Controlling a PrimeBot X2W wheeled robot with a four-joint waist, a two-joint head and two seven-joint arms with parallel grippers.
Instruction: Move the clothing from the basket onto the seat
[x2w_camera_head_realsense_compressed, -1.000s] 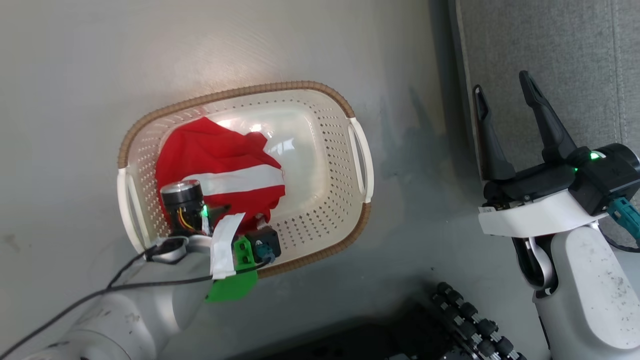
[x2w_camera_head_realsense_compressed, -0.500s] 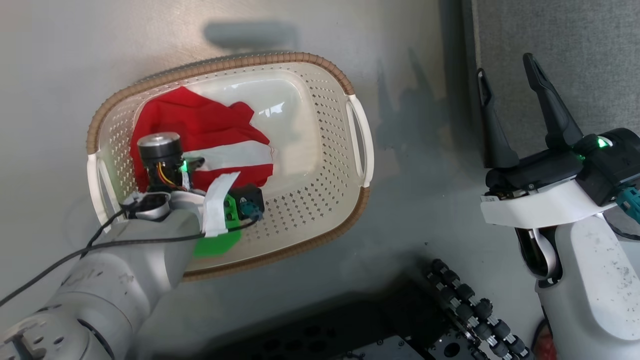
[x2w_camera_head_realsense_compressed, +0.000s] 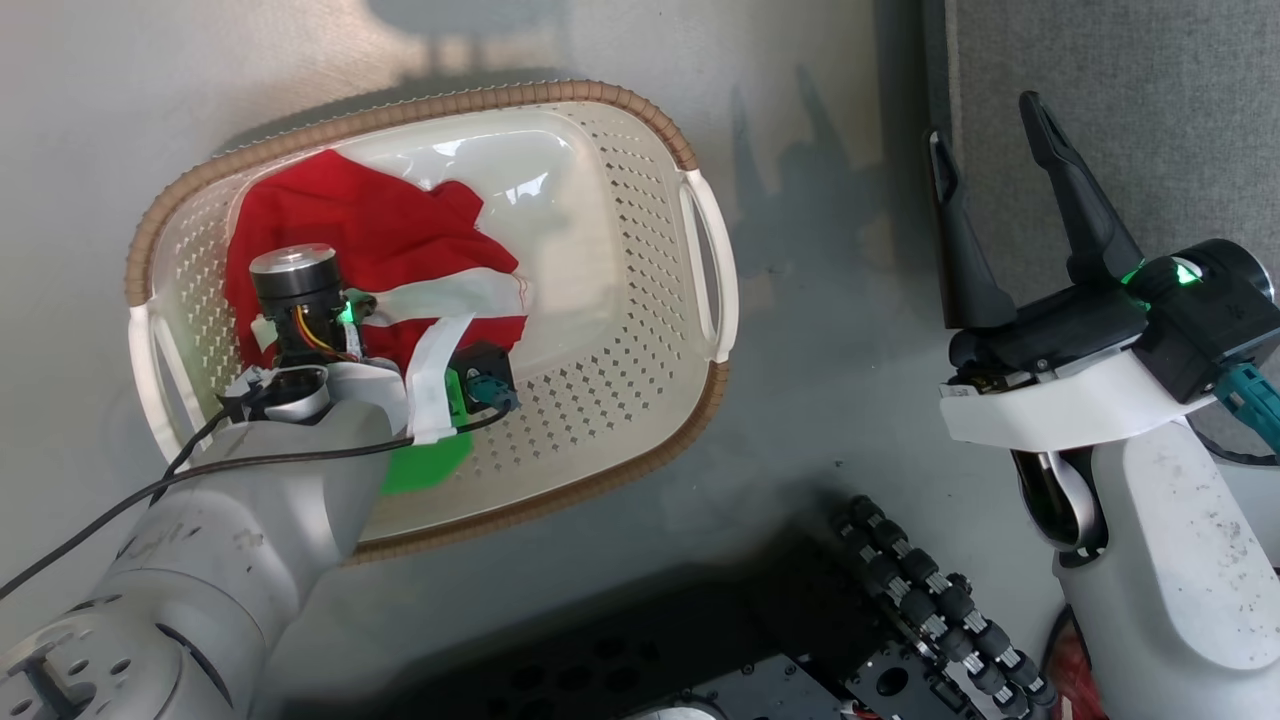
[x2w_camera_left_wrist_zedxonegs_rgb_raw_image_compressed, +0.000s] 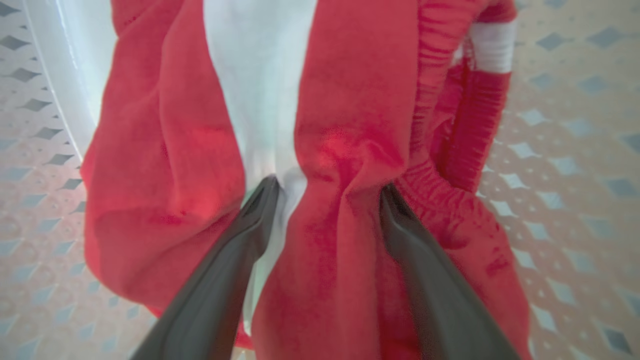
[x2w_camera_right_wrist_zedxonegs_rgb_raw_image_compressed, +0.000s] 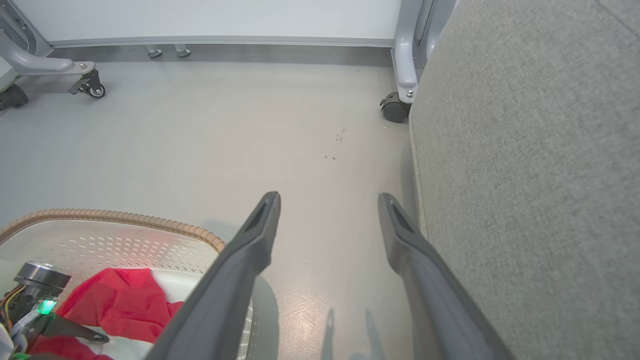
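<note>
Left wrist view: left jaws spread, straddling clothing (x2w_camera_left_wrist_zedxonegs_rgb_raw_image_compressed: 350, 125); head view adds right jaws open near seat (x2w_camera_head_realsense_compressed: 1150, 80).

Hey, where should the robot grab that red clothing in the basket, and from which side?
Best bet: grip the raised fold mid-heap, where the white stripe meets red on the clothing. Come straight down from above: the basket walls block the sides, and the open left claw straddles that ridge.
</note>
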